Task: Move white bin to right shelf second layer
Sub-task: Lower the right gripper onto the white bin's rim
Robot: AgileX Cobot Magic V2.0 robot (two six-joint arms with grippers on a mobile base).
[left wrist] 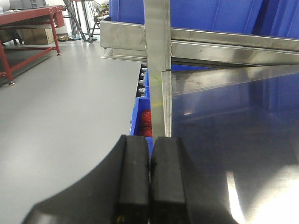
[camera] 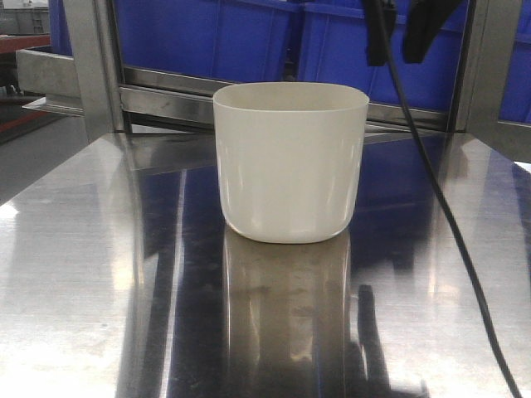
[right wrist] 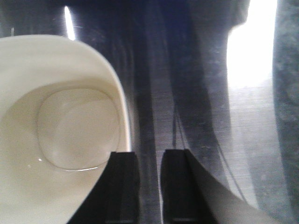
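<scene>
Partly open right gripper [right wrist: 149, 157] beside bin [right wrist: 60, 126]

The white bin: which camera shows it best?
The exterior front-facing view: the whole white bin stands upright, rim to base. The right wrist view looks down into it, catching only part of its rim and bottom. The left wrist view misses it.

The white bin [camera: 290, 166] is glossy smooth plastic, the cart deck [camera: 83, 290] polished steel (blue crates [camera: 207, 33]: plastic).

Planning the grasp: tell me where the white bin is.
Front view: the white bin stands upright mid-frame on the steel deck, before the blue crates; the right gripper hovers beside its rim.
</scene>
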